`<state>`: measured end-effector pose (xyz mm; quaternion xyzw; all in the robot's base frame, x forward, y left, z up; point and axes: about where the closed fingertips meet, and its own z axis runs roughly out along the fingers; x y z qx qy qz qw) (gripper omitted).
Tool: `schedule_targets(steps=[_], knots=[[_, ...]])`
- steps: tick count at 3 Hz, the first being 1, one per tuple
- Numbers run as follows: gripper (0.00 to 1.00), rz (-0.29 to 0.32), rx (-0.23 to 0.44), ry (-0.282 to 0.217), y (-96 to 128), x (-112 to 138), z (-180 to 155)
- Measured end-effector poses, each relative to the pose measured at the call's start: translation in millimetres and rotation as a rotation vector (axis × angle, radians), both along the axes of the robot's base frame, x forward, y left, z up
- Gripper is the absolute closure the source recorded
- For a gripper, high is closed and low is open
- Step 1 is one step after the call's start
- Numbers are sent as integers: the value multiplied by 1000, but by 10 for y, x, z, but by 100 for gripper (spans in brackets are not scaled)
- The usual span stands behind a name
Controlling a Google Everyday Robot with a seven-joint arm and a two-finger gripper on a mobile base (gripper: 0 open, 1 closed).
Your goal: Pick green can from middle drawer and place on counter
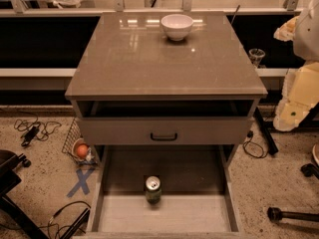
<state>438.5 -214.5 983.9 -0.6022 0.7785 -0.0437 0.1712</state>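
I am looking down on the surface, the glossy top of the cabinet, and I am placing everything against it. A bowl is sitting on the surface near its far edge, about midway across. Under the surface's near edge a dark open slot is showing, and below that a shut front with a black handle. Lower again, the drawer is standing open, reaching out towards me well past the surface's near edge. The can is standing upright on the drawer floor, silver top up, roughly in line with the middle of the surface and apart from both side walls. Nothing is touching it. The claw is hanging off to the right of the surface, beyond its right-hand near corner, at the lower end of the pale arm. It is well apart from the can, and it is wide open. Off the middle of the surface's right edge a glass is standing. Left of the surface, down on the floor, a wire basket is holding an orange ball, and a blue tape cross is lying nearer to me than the basket.
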Motion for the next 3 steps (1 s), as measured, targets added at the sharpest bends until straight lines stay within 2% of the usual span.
schedule_targets(steps=[1, 2, 3], knots=[[0, 0, 0, 0, 0, 0, 1], [0, -15, 69, -20, 33, -19, -105], [0, 19, 274, -20, 222, -173, -835]])
